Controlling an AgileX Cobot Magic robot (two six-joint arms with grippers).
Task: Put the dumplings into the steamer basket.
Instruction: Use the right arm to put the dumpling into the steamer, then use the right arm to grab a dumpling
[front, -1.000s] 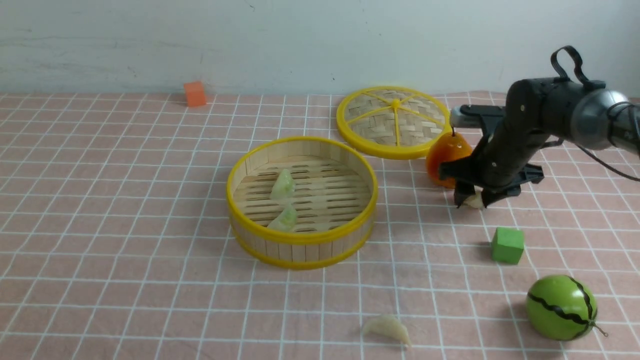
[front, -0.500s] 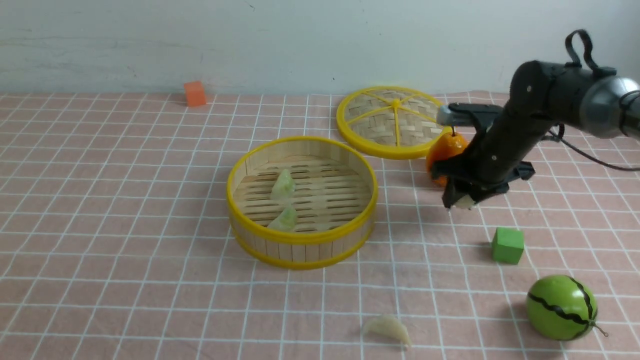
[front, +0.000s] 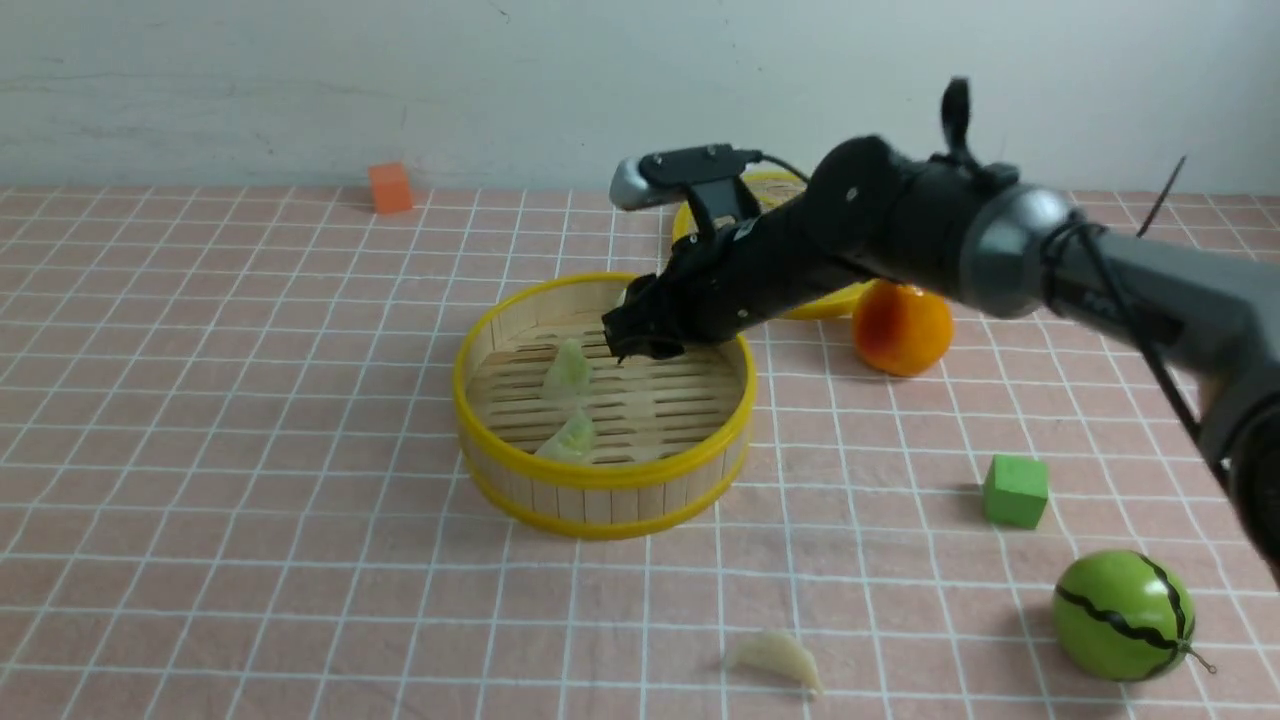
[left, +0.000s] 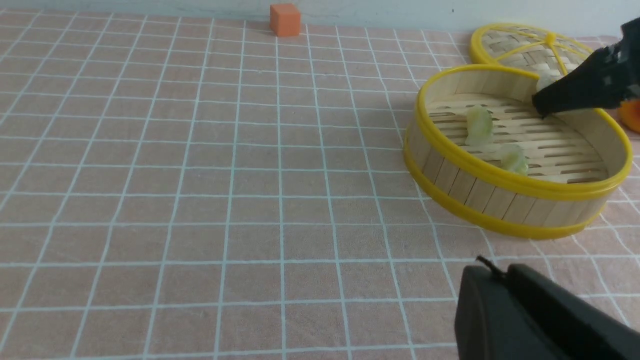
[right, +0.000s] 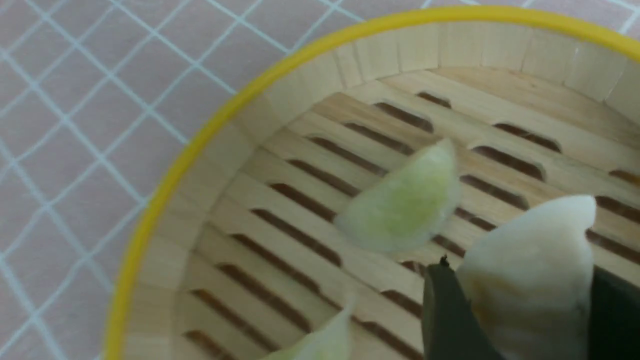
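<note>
The steamer basket (front: 600, 478) stands mid-table with two pale green dumplings (front: 567, 368) (front: 570, 438) on its slatted floor. My right gripper (front: 640, 342) reaches over the basket's far side and is shut on a cream-white dumpling (right: 530, 265), held just above the slats beside a green dumpling (right: 405, 205). The left wrist view shows that cream dumpling (left: 545, 82) at the basket's far rim (left: 500, 172). Another cream-white dumpling (front: 775, 657) lies on the cloth near the front edge. My left gripper (left: 500, 272) is shut and empty, high over the cloth, short of the basket.
The woven lid (left: 530, 47) lies behind the basket, mostly hidden by my right arm in the front view. An orange pear (front: 902, 328), a green cube (front: 1015, 490) and a toy watermelon (front: 1122, 615) sit on the right. An orange cube (front: 389, 187) sits far back left.
My right gripper has lifted the cream-white dumpling from beside the pear and carried it left to over the basket. The pear is now uncovered. The left arm has not moved.
</note>
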